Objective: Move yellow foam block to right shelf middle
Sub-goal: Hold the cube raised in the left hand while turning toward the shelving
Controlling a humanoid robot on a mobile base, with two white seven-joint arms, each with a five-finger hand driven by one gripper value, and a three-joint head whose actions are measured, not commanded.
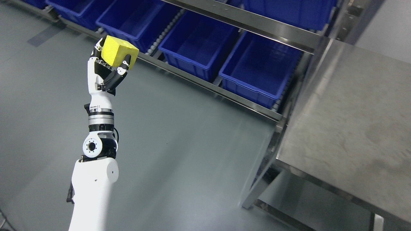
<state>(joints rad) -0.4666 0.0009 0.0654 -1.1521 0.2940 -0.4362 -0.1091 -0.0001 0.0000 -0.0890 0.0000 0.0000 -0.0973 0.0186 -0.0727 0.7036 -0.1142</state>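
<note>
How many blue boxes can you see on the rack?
6 blue plastic bins show. Lower row, left to right: a corner, a cut-off one, then three whole ones. One sits on the upper level. More may hide beyond the frame.

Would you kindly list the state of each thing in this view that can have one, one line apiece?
Left hand: raised, fingers shut on the block.
Yellow foam block: held in the air, clear of every surface.
Blue bins: open-topped, sitting in a row on the rack; nothing visible inside them.
Steel shelf top: bare where it shows.
Right hand: not in view.
</note>
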